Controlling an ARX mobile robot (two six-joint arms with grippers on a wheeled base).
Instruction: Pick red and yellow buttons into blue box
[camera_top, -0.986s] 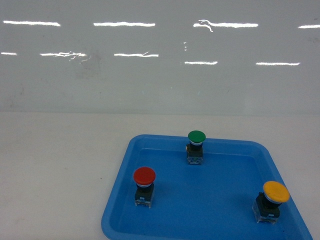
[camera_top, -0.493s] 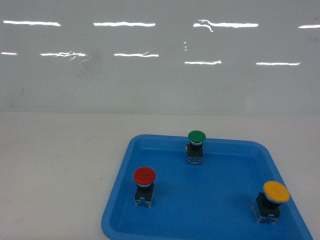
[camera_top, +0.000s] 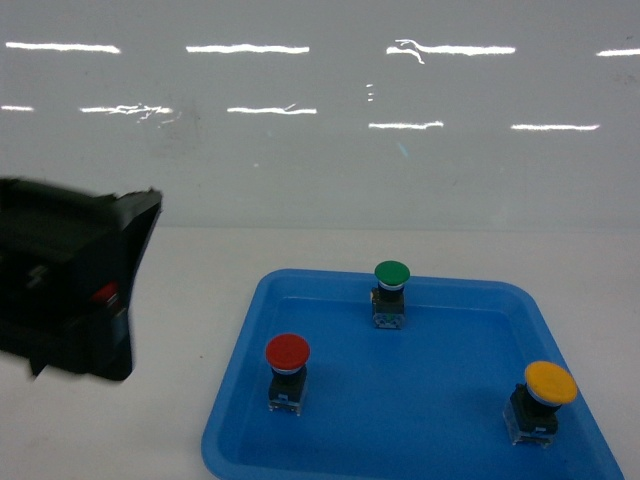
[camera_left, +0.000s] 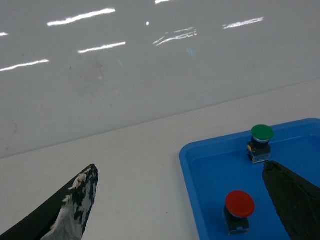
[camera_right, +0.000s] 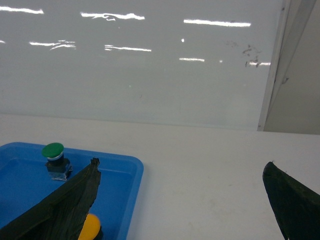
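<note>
Fingers of the left gripper (camera_left: 182, 200) stand wide apart in the left wrist view, one dark, white-flecked tip at lower left over the pale table (camera_left: 135, 160) and the other at lower right over the shallow blue tray (camera_left: 200, 170), with nothing between them. In the head view this arm shows as a blurred black mass at the left edge, beside the tray and apart from it. The right gripper (camera_right: 182, 200) is likewise spread, one finger over the tray's corner and the other at the far right above bare table, holding nothing; it does not appear in the head view. The red button (camera_top: 287, 372) stands upright in the tray's near-left part, and the yellow button (camera_top: 541, 401) stands upright near the tray's right rim; only a sliver of its yellow cap peeps out beside the right gripper's finger in the right wrist view. A green button (camera_top: 391, 293) stands upright toward the tray's far rim. The blue box appears in none of the views. Behind the table rises a glossy pale wall (camera_top: 320, 120) streaked with light reflections.
</note>
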